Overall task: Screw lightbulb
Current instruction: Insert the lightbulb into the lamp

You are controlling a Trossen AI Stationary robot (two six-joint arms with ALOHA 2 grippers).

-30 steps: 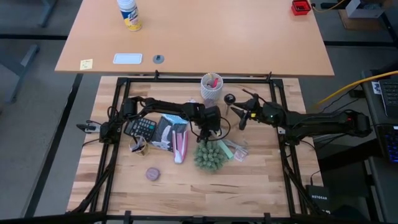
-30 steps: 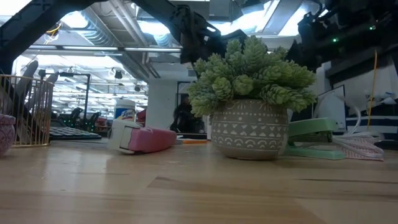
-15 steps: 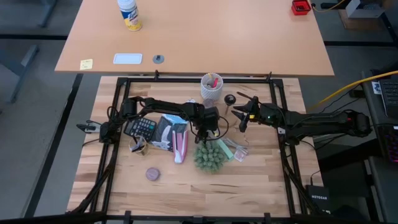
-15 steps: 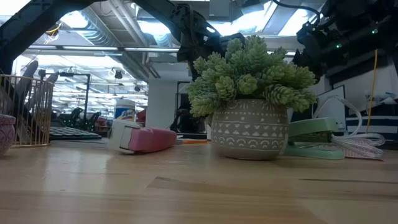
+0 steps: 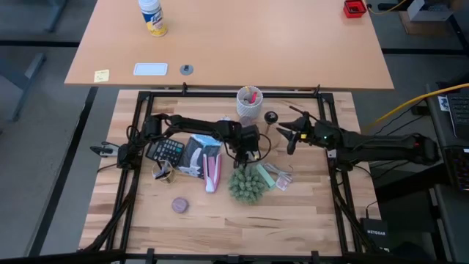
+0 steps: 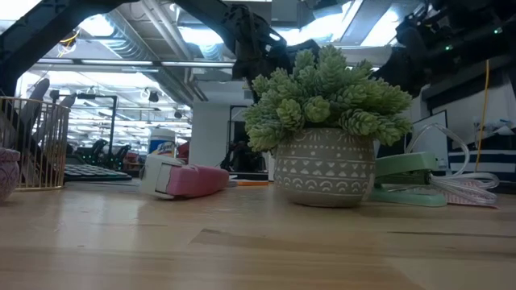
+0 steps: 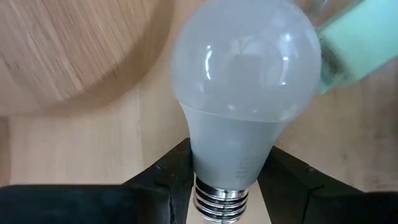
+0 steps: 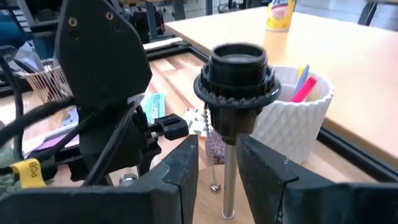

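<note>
My left gripper [image 7: 221,186] clamps the lightbulb [image 7: 245,93] by its neck at centre frame overhead, glass dome pointing away from the wrist. My right gripper [image 8: 217,168] is part open just short of the black socket's [image 8: 236,81] stem. The potted plant [image 5: 246,183] sits just below.
</note>
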